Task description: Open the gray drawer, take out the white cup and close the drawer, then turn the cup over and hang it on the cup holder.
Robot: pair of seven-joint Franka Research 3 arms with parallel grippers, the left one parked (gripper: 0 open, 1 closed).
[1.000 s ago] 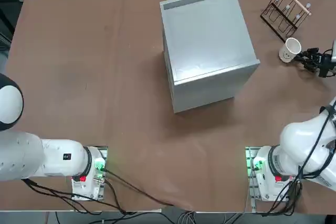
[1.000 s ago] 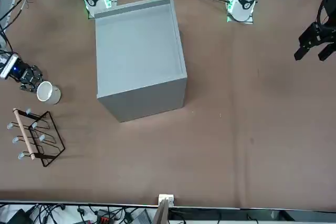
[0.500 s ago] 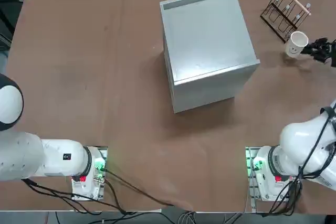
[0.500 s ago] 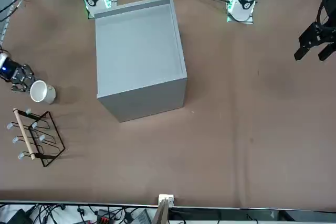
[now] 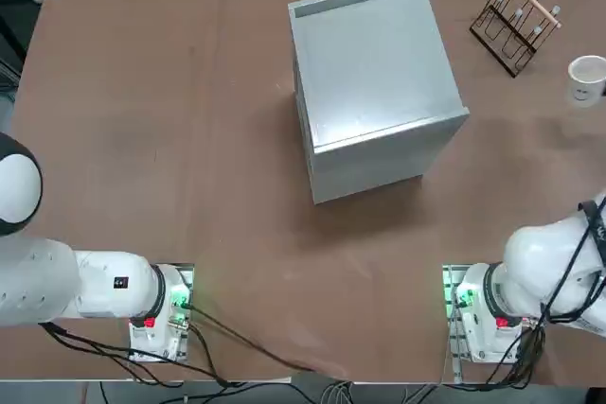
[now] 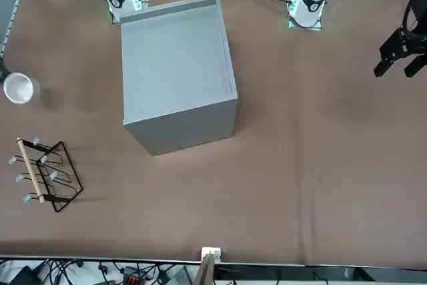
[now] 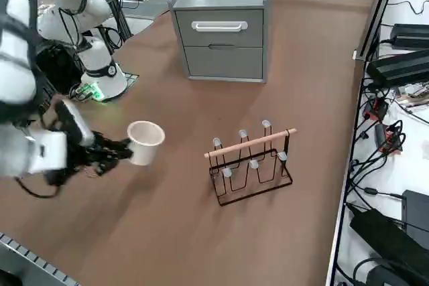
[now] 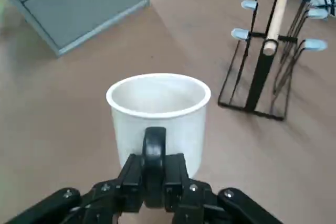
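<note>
The white cup (image 8: 157, 116) hangs upright, mouth up, above the brown table, with my right gripper (image 8: 154, 167) shut on its dark-looking handle. From the side, the gripper (image 7: 119, 151) holds the cup (image 7: 144, 141) a short way off from the cup holder (image 7: 251, 162). The cup (image 5: 587, 78) sits at the far right edge of the top view and at the left edge of the front view (image 6: 18, 88). The cup holder (image 5: 516, 18) stands with nothing on its pegs. Both gray drawers (image 7: 220, 28) of the cabinet (image 5: 374, 82) are shut.
The cabinet (image 6: 177, 75) stands mid-table, well away from the cup. Beyond the table edge by the holder run cables and black boxes (image 7: 392, 65). The parked left arm's gripper (image 6: 400, 51) hangs at the table's other side.
The cup has risen off the table and swung out toward the table's right edge, away from the holder, staying roughly upright. The gripper has stayed shut on its handle.
</note>
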